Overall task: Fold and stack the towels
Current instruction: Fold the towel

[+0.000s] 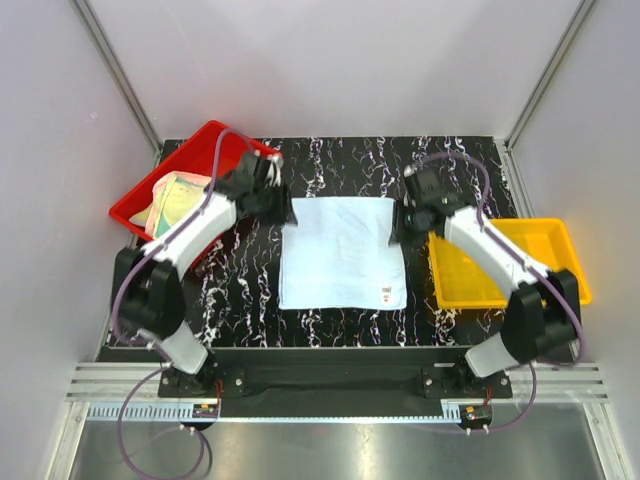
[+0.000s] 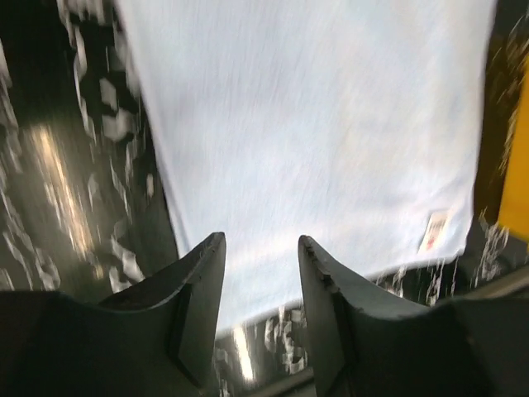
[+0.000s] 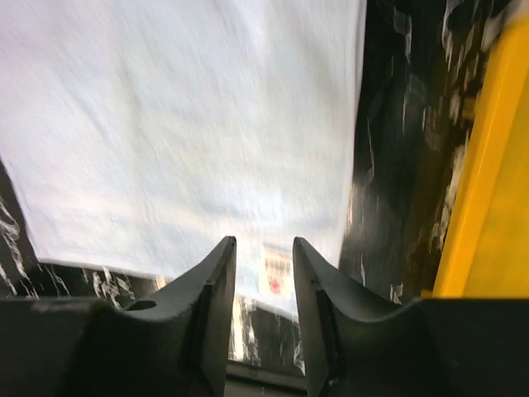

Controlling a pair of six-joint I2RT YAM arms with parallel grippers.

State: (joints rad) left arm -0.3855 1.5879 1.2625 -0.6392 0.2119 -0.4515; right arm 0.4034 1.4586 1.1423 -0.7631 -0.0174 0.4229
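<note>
Claws first: my left claw (image 1: 283, 205) stands with its jaws apart and nothing between them, at the far left corner of the pale towel (image 1: 342, 250). My right claw (image 1: 400, 222) is parted too and grips nothing, at the far right corner. The pale towel lies spread flat in the middle of the dark marbled surface (image 1: 340, 155), between the red tray (image 1: 135, 205) and the yellow tray (image 1: 560, 235), its small tag (image 1: 386, 294) at the near right corner.

I judge this cloth light, limp and a little clingy. It will sag and crease wherever I don't support it, and a one-sided pull would drag it askew. The best hold is a pinch on each of two corners along one edge, lifted together, so the fold lands square.

Other towels (image 1: 178, 198) sit in the red tray, pale yellow-green and pink by the look of them, but my left arm covers part of them and I cannot count them. Both wrist views are smeared, but my fingertips hang well above the cloth. My right arm hides part of the yellow tray.
</note>
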